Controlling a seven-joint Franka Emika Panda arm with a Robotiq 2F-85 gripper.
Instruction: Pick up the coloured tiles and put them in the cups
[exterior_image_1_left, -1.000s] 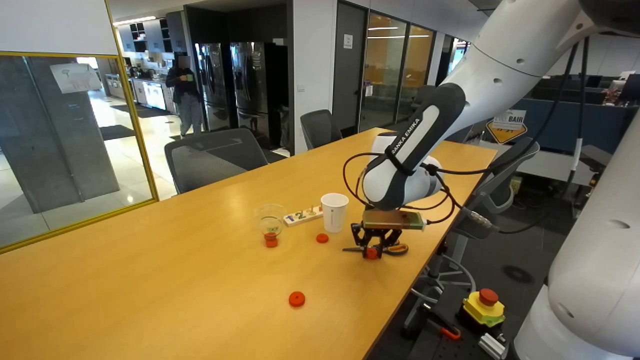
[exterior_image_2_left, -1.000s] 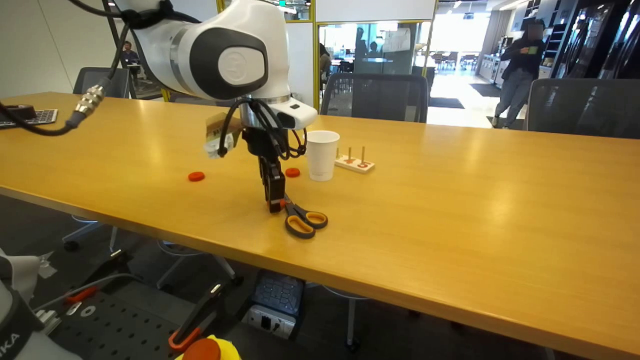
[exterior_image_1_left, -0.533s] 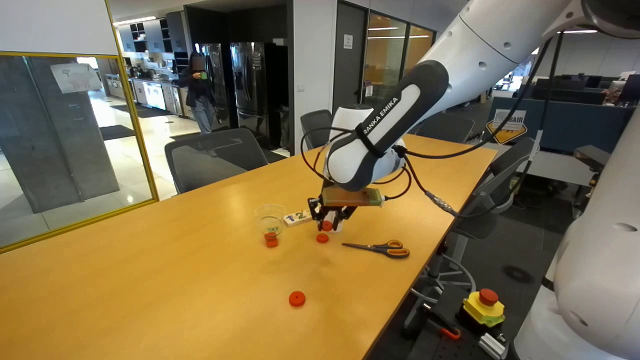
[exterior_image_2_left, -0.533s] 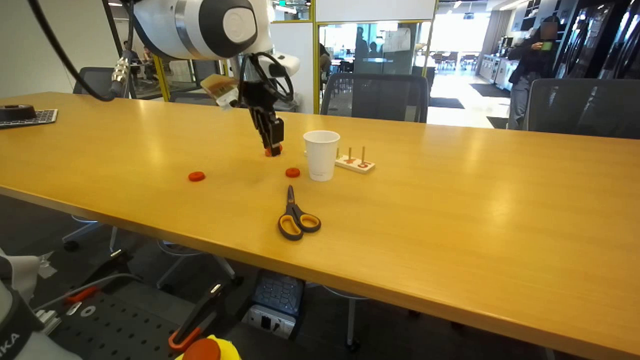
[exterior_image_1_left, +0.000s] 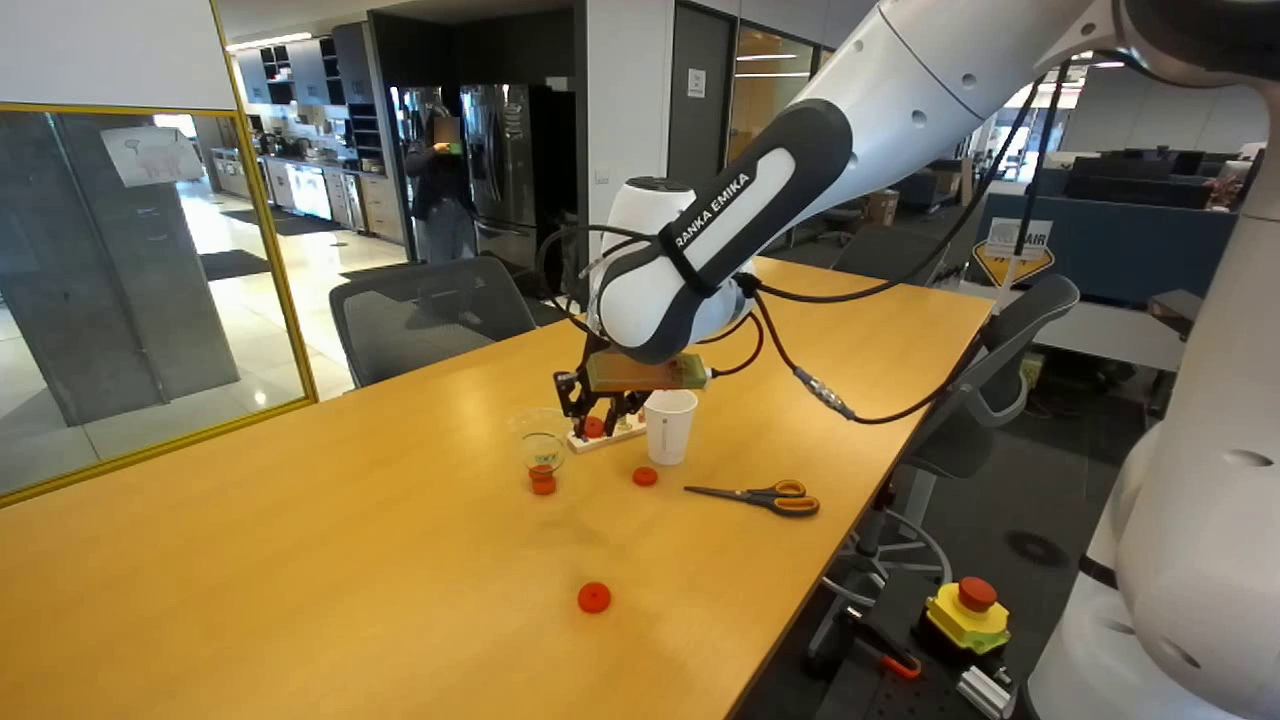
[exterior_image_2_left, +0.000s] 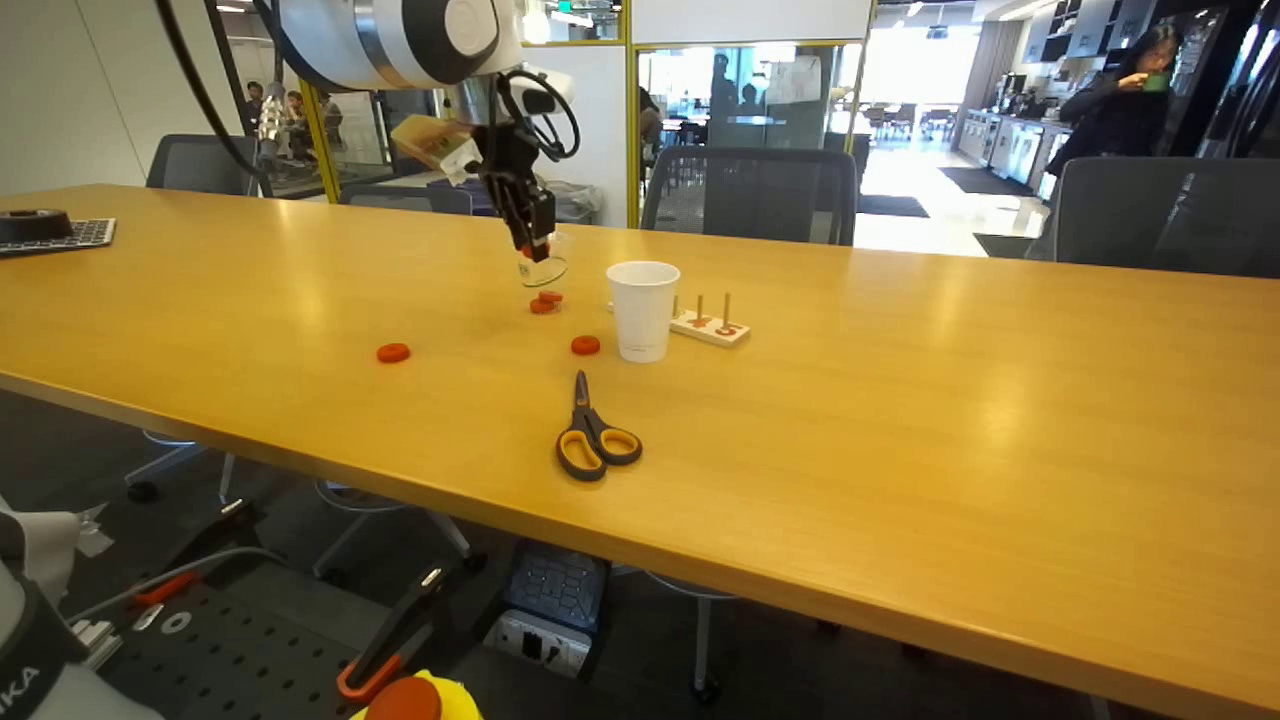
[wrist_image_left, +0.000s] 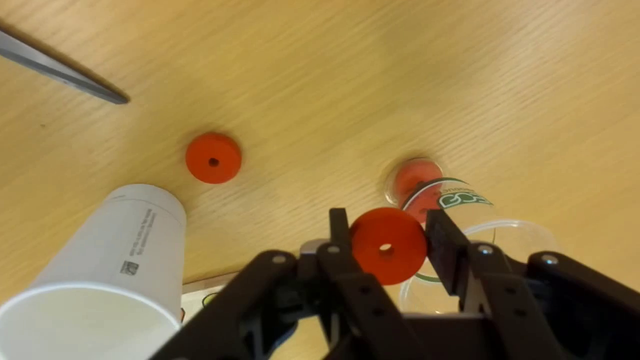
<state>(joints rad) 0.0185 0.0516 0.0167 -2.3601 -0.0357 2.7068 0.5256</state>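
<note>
Gripper (wrist_image_left: 388, 225) plus its red tile (wrist_image_left: 401, 254) shifted closer to the clear cup (exterior_image_1_left: 540, 446) vs half a second ago. Held tile: flat round disc, bright red, small centre hole with light showing through. It's off the table (exterior_image_1_left: 350, 580), just beside the clear cup; can't tell if touching. Fingers (wrist_image_left: 338, 227) parted just enough to pinch it by opposite edges. Two more red tiles (exterior_image_2_left: 542, 307) sit in the bottom of the clear cup, one loose tile (wrist_image_left: 226, 154) lies between it and the scissors (exterior_image_2_left: 593, 425), another tile (exterior_image_1_left: 594, 600) well apart from it. White cup (exterior_image_2_left: 643, 315) upright near the clear cup, peg board (exterior_image_2_left: 712, 328) on same side. Scissors farther from the clear cup than the white cup.
</note>
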